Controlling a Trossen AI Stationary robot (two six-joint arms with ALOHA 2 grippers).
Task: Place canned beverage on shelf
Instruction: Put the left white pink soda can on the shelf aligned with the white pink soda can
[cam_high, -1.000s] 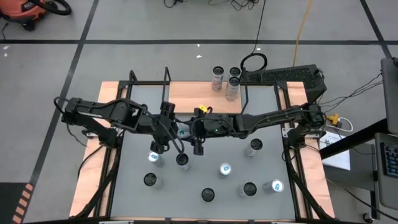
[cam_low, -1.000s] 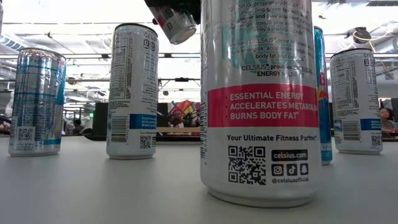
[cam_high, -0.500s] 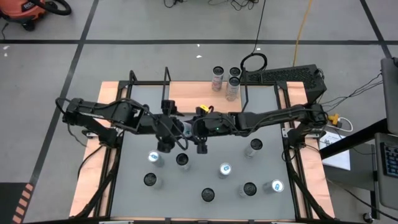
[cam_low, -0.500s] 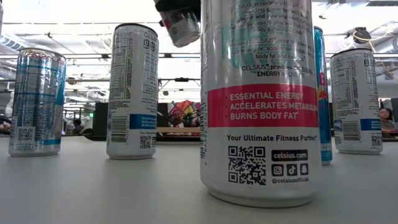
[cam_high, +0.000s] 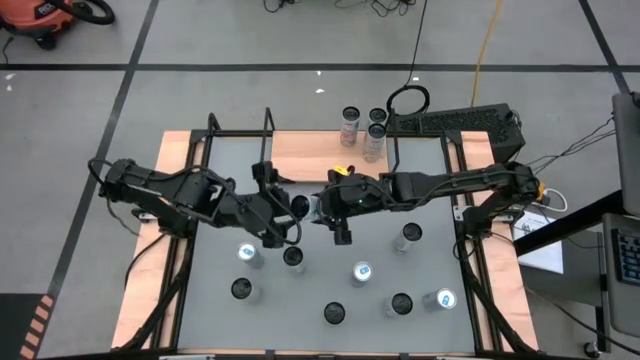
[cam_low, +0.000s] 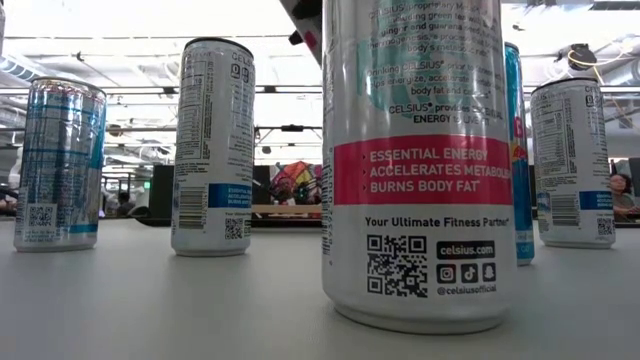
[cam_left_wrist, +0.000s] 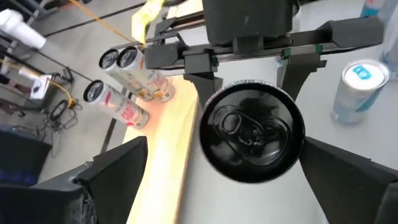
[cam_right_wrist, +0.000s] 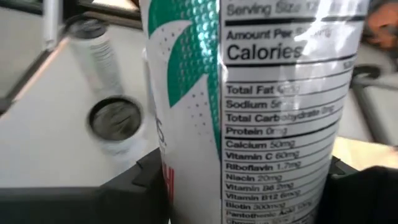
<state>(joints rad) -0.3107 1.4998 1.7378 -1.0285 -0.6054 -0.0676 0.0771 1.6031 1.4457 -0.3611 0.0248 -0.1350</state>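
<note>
A white-and-teal can with a black top (cam_high: 298, 207) hangs in the air over the middle of the grey table, between my two grippers. My right gripper (cam_high: 322, 207) reaches in from the table's right and is shut on it. The can's label fills the right wrist view (cam_right_wrist: 249, 106). My left gripper (cam_high: 280, 214) is open just left of the can and faces its black top (cam_left_wrist: 252, 134); its fingers stand wide of the can without touching it. The light-wood shelf (cam_high: 310, 155) with its black rod frame lies at the far edge. Three cans (cam_high: 350, 125) stand at its right end. My right gripper pinches the can's side wall (cam_right_wrist: 186, 186) between its two fingers (cam_left_wrist: 292, 68), one on each side of the body. The fingers come from the table's right and lie across the can. The can is lifted clear and tilted, its black top toward the table's left.
Several more cans stand on the grey table nearer than the grippers, among them three cans (cam_high: 248, 255), (cam_high: 362, 271), (cam_high: 410, 235). A tall Celsius can (cam_low: 420, 160) stands close to the low camera. Black frame posts (cam_high: 240, 125) rise at the shelf's ends.
My right gripper has gone toward the table's right edge with the can, which has stayed at about the same height. My left gripper has stayed nearly in place as the can moved away from it.
</note>
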